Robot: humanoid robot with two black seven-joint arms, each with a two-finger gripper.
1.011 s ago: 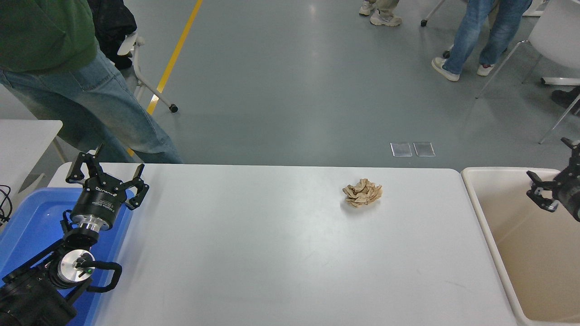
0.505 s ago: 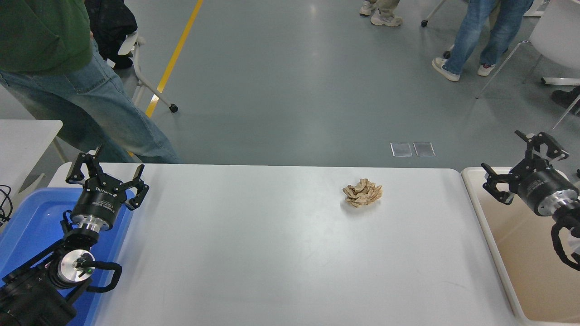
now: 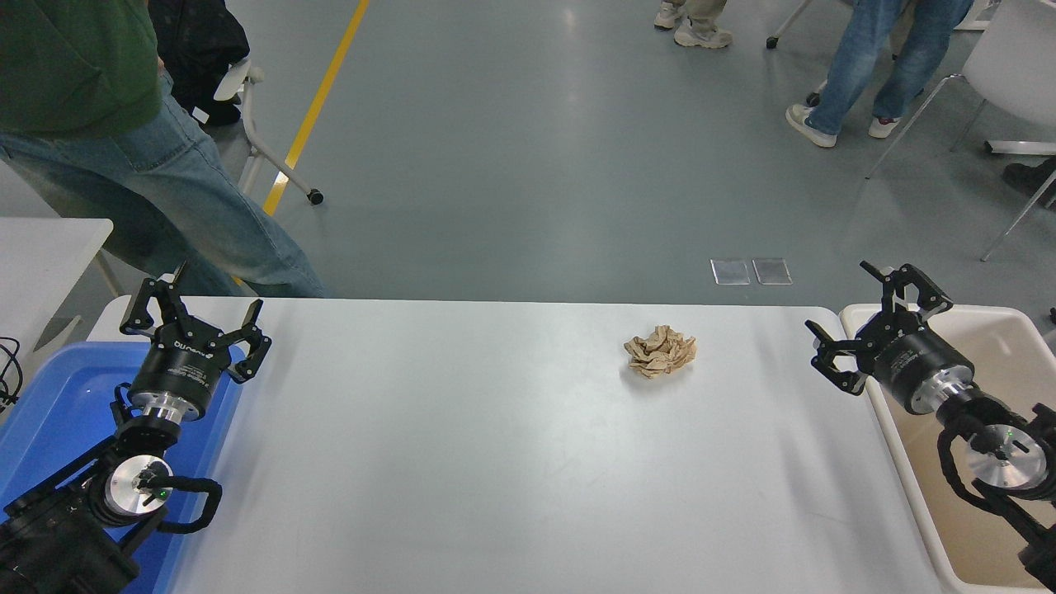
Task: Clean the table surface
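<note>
A crumpled ball of brown paper (image 3: 660, 351) sits alone on the white worktop (image 3: 462, 462), toward the far edge and right of centre — the one bit of litter that keeps the surface from being clean. The beige tub (image 3: 982, 462) stands against the worktop's right end, and that placing suggests it is the bin for the scrap. The right gripper (image 3: 874, 326) hangs over the seam between worktop and tub, fingers spread wide and empty, pointing away from the camera; it is near the paper but clearly apart from it, to the paper's right. Open fingers make sense for a grab not yet begun. The left gripper (image 3: 194, 312) is parked over the blue tray (image 3: 49, 412) at the lower left — fingers wide too, holding nothing.
</note>
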